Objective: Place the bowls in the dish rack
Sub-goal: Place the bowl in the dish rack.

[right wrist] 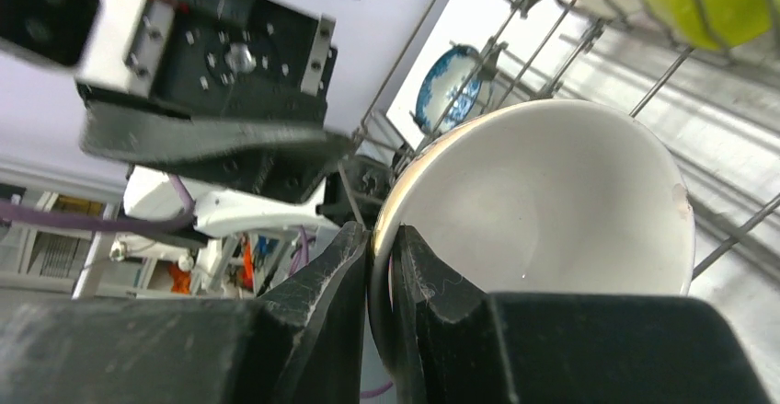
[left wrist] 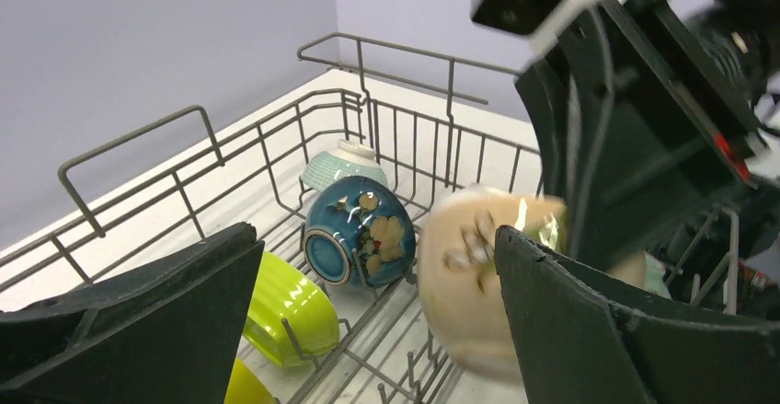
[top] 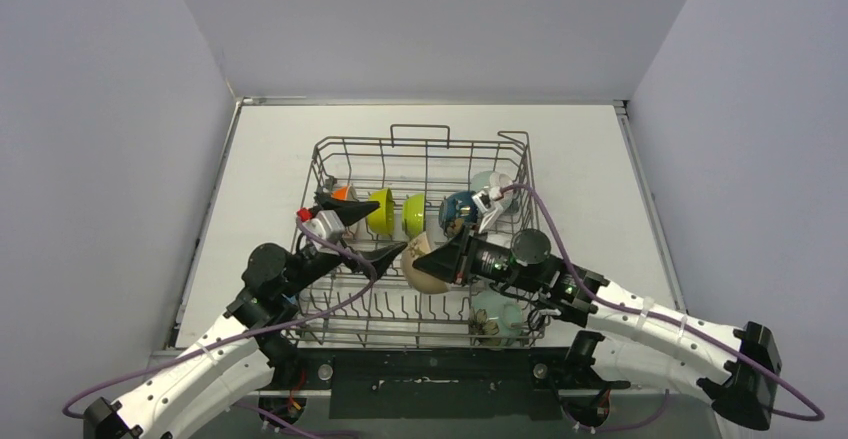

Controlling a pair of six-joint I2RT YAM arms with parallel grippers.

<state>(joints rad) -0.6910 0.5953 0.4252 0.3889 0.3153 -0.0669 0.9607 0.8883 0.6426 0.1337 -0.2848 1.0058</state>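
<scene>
The right gripper point(right wrist: 382, 238) pinches the beige bowl point(right wrist: 543, 202) by its rim, the left gripper point(top: 390, 227) stands wide open beside it — best to lower the bowl on edge into a free row of the dish rack point(top: 470, 143).

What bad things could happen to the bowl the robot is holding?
The right tool pinches the beige bowl only by its rim, so it might slip and drop onto the rack. The open left tool is very close, so the two could knock together. The blue bowl nearby could get bumped too.
</scene>
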